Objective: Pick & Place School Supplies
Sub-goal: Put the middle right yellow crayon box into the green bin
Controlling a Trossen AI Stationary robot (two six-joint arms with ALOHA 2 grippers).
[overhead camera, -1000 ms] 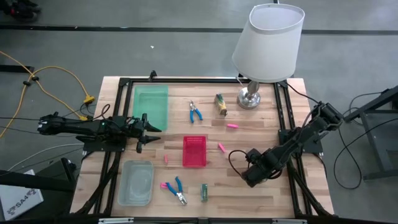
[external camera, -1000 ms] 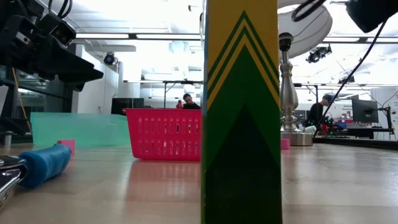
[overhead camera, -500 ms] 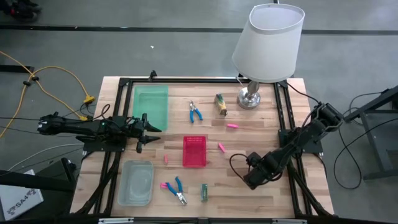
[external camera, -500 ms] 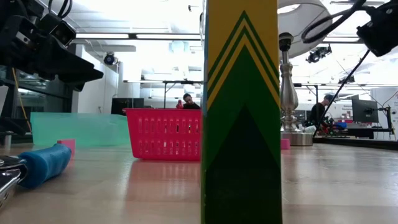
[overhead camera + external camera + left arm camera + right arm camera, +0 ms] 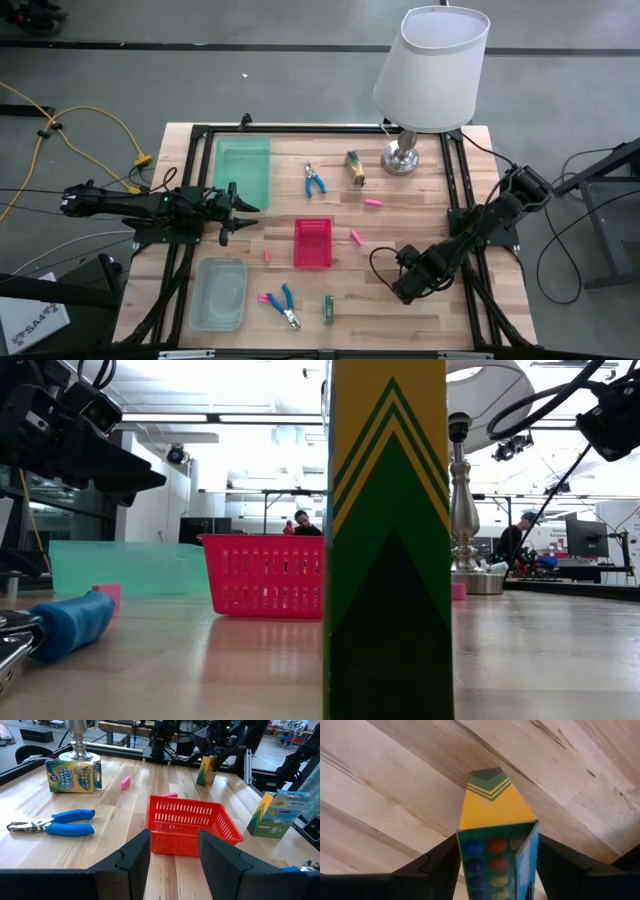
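- My right end effector [image 5: 492, 865] has its jaws around a green-and-yellow crayon box [image 5: 495, 827] standing on the desk [image 5: 420, 320], near its right edge.
- I'd keep the box upright and carry it level toward the red basket [image 5: 312, 243].
- Left end effector [image 5: 174, 852] waits, jaws parted and holding nothing, facing the basket.
- The box's lower part is cut off in the right wrist view.

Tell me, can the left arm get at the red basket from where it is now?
Probably yes. The left tool is open, empty and aimed at the red basket, with only bare table between them. The blue-handled pliers lie off to one side.
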